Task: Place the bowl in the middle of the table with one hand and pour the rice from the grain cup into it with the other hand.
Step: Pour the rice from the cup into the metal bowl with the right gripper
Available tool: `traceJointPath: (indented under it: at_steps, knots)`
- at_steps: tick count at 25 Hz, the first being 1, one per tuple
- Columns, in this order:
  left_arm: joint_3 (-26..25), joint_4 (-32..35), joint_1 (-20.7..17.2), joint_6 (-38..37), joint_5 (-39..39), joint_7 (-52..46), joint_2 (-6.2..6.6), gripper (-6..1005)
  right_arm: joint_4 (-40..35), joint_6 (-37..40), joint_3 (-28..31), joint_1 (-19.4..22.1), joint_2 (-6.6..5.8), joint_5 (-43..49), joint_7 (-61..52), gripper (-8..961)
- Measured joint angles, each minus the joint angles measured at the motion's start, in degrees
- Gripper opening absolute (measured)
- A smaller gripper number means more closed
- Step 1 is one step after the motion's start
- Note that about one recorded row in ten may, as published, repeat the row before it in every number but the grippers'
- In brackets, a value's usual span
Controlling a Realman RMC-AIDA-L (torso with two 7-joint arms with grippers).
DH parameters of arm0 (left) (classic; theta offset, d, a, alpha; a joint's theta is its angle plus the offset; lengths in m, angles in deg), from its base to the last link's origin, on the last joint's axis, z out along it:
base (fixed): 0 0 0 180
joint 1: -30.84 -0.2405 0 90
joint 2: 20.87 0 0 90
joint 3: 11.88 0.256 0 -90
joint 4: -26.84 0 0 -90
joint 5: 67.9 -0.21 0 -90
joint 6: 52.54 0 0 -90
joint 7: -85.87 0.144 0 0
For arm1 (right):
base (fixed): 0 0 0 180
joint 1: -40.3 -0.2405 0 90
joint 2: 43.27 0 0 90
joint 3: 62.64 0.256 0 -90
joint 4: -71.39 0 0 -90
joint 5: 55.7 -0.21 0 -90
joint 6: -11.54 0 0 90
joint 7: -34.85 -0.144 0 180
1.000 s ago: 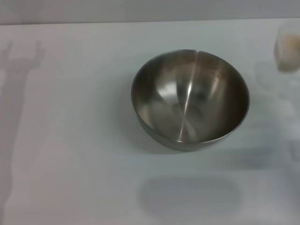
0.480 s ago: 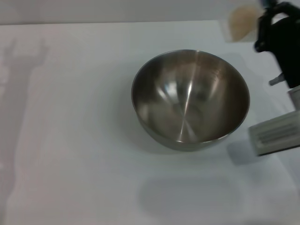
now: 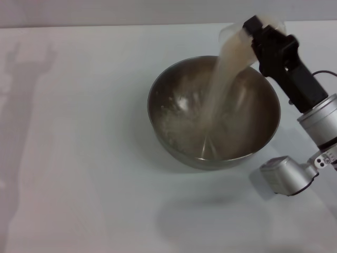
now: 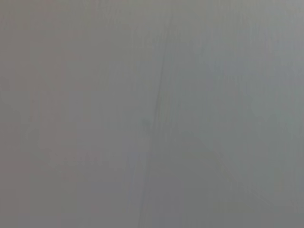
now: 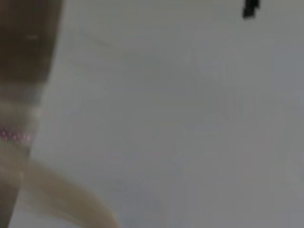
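Observation:
The large steel bowl [image 3: 213,113] stands on the white table [image 3: 79,132], right of centre. My right gripper [image 3: 259,31] is above the bowl's far right rim, shut on the clear grain cup [image 3: 247,37], which is tipped toward the bowl. A pale stream of rice [image 3: 218,89] falls from the cup into the bowl, and scattered grains lie on the bowl's inside. In the right wrist view the cup's edge [image 5: 19,114] and the pale rice stream [image 5: 57,199] show against the table. My left gripper is out of view; its wrist view shows only a blank grey surface.
My right arm [image 3: 310,116] reaches in from the right edge beside the bowl. An arm's shadow [image 3: 21,105] falls on the table at far left.
My right arm has come in from the right with the grain cup, carried it over the bowl's rim and tipped it. Rice now streams into the bowl, which has not moved.

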Motion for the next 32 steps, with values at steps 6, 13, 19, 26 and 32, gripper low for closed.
traceJointPath:
  at_steps: [6,13,19,26,32]
  knots:
    - [-0.37,-0.40,0.14,0.66,0.00,-0.14,0.00,844,-1.37,0.27,-1.60,-0.67,-0.18,1.89,5.00,18]
    - [-0.51,-1.15,-0.21,2.26,0.00,-0.07,0.09,844,-2.05,0.54,-1.65,-1.77,-0.35,4.62,12.11,17]
    - [-0.55,-1.79,-0.79,2.91,0.00,-0.35,0.12,844,-2.19,0.55,-1.67,-2.03,-0.43,6.87,18.84,18]
    - [-0.55,-2.23,-1.27,3.64,0.00,-0.38,0.08,844,-2.48,1.77,-1.66,-1.84,-0.42,8.07,22.17,22]
    - [-0.47,-2.33,-1.55,3.68,0.00,-0.41,0.01,844,-2.14,1.91,-0.81,-1.26,-0.34,7.66,20.70,27]
